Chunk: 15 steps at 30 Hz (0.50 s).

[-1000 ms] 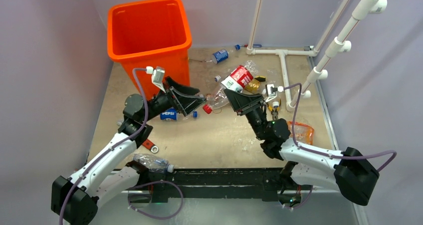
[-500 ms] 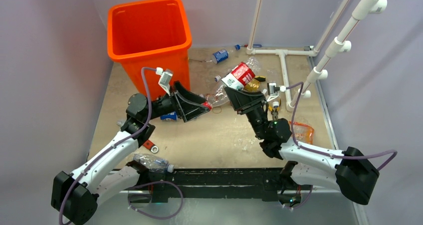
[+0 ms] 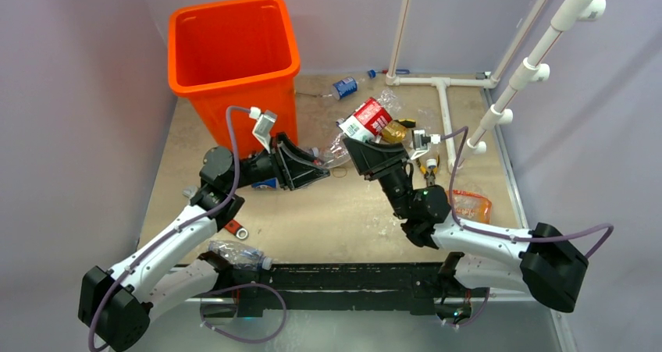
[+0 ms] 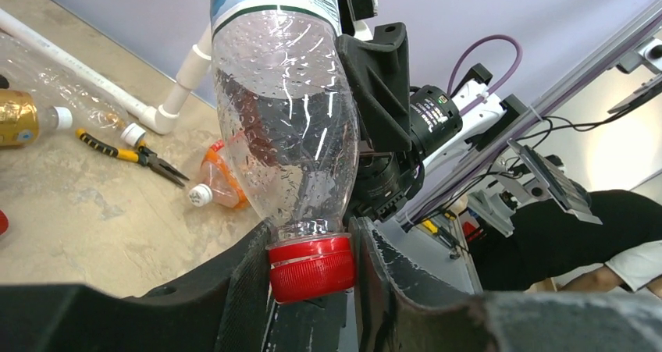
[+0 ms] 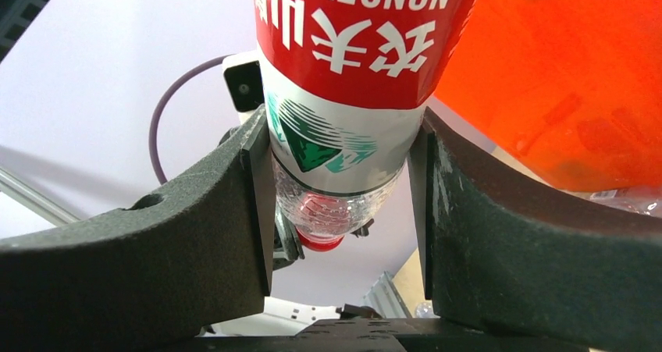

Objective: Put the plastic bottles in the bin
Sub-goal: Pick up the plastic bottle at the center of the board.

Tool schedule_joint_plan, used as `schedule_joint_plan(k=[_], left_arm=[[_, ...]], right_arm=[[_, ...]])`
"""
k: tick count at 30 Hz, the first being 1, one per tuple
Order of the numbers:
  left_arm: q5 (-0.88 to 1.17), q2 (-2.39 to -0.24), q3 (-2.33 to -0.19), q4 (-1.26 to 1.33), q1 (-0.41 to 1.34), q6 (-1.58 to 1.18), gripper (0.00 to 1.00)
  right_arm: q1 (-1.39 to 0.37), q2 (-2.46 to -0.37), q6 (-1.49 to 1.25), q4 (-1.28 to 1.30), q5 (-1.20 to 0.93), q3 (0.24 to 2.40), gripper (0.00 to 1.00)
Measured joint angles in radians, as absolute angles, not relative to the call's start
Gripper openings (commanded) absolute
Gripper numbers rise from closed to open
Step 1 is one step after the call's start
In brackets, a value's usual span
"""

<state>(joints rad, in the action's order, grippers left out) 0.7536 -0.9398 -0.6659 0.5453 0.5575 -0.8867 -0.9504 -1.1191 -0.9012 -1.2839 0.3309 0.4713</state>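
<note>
A clear plastic bottle (image 3: pixel 365 121) with a red label and red cap hangs between my two grippers above the table. My left gripper (image 3: pixel 322 165) is shut on its red cap (image 4: pixel 311 268), and the clear body (image 4: pixel 285 126) rises above the jaws. My right gripper (image 3: pixel 361 139) is shut on the labelled body (image 5: pixel 347 71). The orange bin (image 3: pixel 290 40) stands at the back left, just behind the left gripper, and its wall (image 5: pixel 562 79) fills the right of the right wrist view. More plastic bottles lie about: a Pepsi one (image 3: pixel 343 87) at the back and an orange-tinted one (image 3: pixel 471 206).
A white pipe frame (image 3: pixel 445 110) lies at the back right. Yellow-handled pliers (image 4: pixel 129 155) and a gold-labelled bottle (image 4: pixel 23 118) lie near it. A red-handled tool (image 3: pixel 233 229) and a clear bottle (image 3: pixel 234 252) lie by the left arm, and a Pepsi bottle (image 3: pixel 264 183) lies under it.
My left gripper has moved right to the bottle's neck and shut on the red cap. My right gripper has raised the bottle slightly, still gripping it.
</note>
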Motion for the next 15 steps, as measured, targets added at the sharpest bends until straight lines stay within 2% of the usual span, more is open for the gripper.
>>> schedule_joint_plan(k=[2,3,6,9,11,15], left_arm=[[0.749,-0.933,-0.666,0.536,0.558,-0.876,0.07],[0.749,-0.928,-0.667,0.528,0.558,-0.871,0.00],[0.751,-0.917,-0.680,0.494,0.559,-0.849,0.00],[0.739,-0.896,-0.708,0.418,0.559,-0.791,0.00],[0.717,-0.871,-0.742,0.338,0.559,-0.736,0.00],[0.664,-0.818,-0.820,0.198,0.559,-0.620,0.00]], right_arm=[[-0.955,-1.119,-0.891,-1.287,0.332,0.472,0.47],[-0.956,-1.118,-0.887,-1.287,0.332,0.472,0.54],[-0.960,-1.102,-0.868,-1.276,0.330,0.472,0.80],[-0.962,-1.039,-0.819,-1.179,0.319,0.480,0.94],[-0.962,-0.970,-0.766,-1.014,0.315,0.519,0.99],[-0.962,-0.821,-0.653,-0.691,0.315,0.616,0.99]])
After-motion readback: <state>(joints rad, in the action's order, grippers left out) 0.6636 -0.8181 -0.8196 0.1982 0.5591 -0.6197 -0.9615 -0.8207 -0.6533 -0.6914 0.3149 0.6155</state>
